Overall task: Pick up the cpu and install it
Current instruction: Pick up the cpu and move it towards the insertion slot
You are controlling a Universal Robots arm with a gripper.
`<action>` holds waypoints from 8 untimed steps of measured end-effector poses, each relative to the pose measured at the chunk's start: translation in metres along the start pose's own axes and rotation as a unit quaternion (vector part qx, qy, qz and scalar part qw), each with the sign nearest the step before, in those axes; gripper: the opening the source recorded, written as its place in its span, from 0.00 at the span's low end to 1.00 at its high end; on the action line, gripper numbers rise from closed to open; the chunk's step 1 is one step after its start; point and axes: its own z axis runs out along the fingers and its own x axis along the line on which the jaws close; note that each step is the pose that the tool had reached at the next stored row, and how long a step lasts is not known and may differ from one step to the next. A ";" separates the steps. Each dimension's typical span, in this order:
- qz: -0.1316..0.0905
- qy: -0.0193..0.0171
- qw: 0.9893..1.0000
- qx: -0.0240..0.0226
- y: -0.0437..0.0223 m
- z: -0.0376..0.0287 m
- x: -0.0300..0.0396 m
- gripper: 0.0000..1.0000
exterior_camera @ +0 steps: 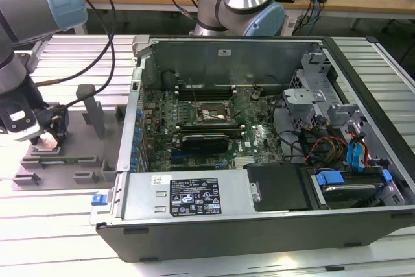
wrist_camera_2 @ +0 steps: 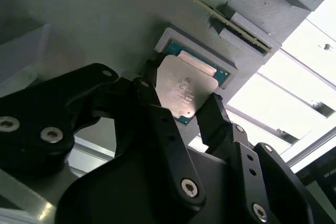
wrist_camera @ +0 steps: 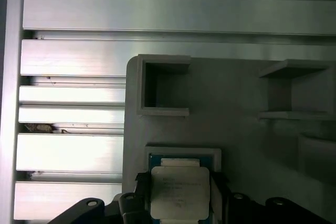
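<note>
One robot arm reaches down at the exterior view's left, its gripper (exterior_camera: 48, 137) low over a grey tray (exterior_camera: 78, 141) on the ribbed metal table (exterior_camera: 65, 225). Directly under the gripper, at a shallow square pocket of the tray, is the cpu (wrist_camera_2: 184, 90), a small flat chip with a silvery top and a green rim. In both wrist views the two black fingers (wrist_camera_2: 152, 103) are closing on opposite edges of the cpu. Whether it rests on the pocket floor or hangs just above it cannot be told. Well away from the gripper, toward the exterior view's right, an open computer case (exterior_camera: 259, 225) lies on its side, its black-framed socket (exterior_camera: 211, 115) facing up. The step in hand looks like the pick-up. It likely calls for an even hold on the chip's edges and a straight, level lift clear of the pocket walls, since a skewed chip could slip or scrape its underside.
</note>
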 end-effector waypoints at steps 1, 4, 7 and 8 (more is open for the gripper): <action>0.000 0.000 1.000 0.000 0.0000 -0.0002 0.0000 0.55; 0.000 0.000 1.000 0.000 0.0001 -0.0010 0.0000 0.55; 0.000 0.000 1.000 0.000 0.0002 -0.0037 0.0000 0.55; 0.000 0.000 1.000 0.000 0.0003 -0.0062 0.0000 0.55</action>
